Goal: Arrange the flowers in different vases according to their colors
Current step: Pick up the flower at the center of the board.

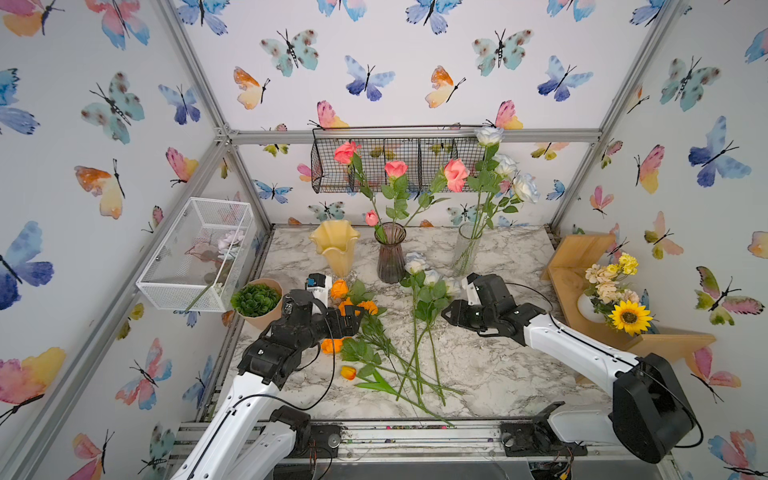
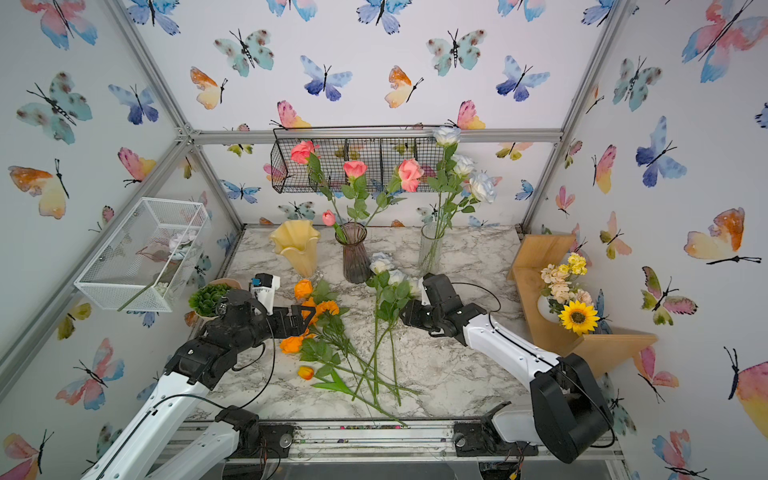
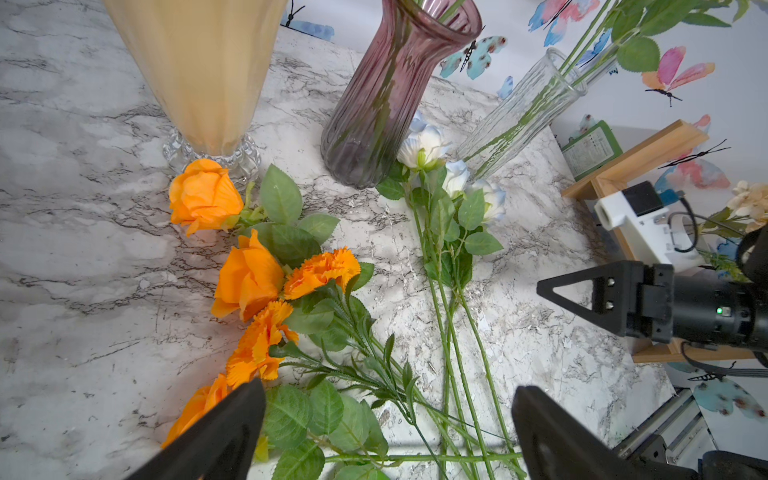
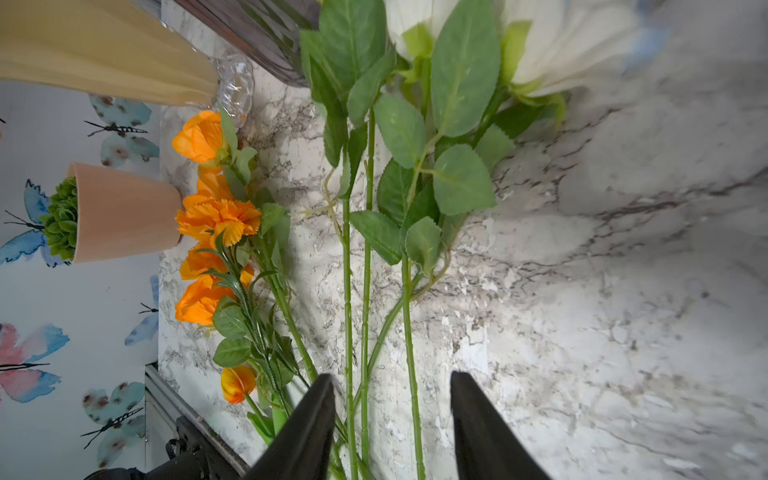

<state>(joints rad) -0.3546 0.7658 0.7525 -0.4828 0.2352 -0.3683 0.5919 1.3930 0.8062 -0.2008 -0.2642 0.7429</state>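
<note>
Left tool (image 3: 388, 386) released, right tool (image 4: 390, 376) closing astride white-blue stems (image 4: 347, 270), marble tabletop (image 1: 498, 365), butterfly-papered walls (image 1: 415, 62).

Bare tabletop (image 1: 498, 365) beside crossed stems (image 1: 415, 357).

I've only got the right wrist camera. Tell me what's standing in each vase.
Observer: The purple vase holds three pink roses and a pink tulip.
Operator: Now the clear one.
Observer: The clear vase holds three upright white-blue roses.
Operator: Report the yellow vase's mouth.
Observer: The yellow vase has no stems sticking out of it in both top views.
</note>
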